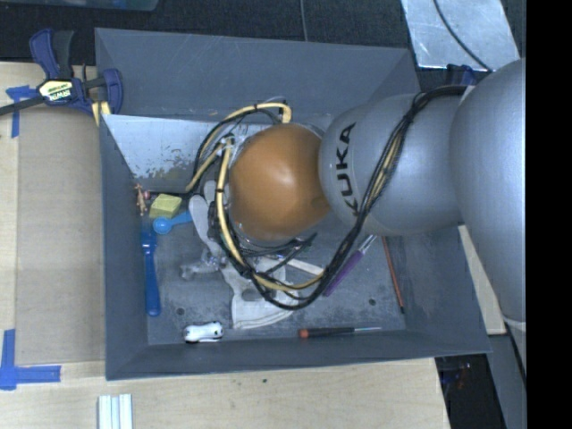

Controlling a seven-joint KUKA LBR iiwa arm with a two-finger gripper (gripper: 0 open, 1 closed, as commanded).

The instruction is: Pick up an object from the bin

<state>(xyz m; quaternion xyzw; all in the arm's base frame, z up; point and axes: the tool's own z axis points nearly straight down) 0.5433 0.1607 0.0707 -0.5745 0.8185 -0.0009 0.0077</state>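
The hand (213,259), below the orange cover (275,181), hangs over a white crumpled piece (253,307) in the grey bin's (268,70) lower middle; whether it is open or closed cannot be told. To the left lies a blue fork (150,271), its long axis running up-down.

The arm (402,168) carries the brand name KUKA in dark capital letters on its grey rounded casing, just beside the orange wrist cover (273,186). The letters are turned sideways, running up and down the camera view.
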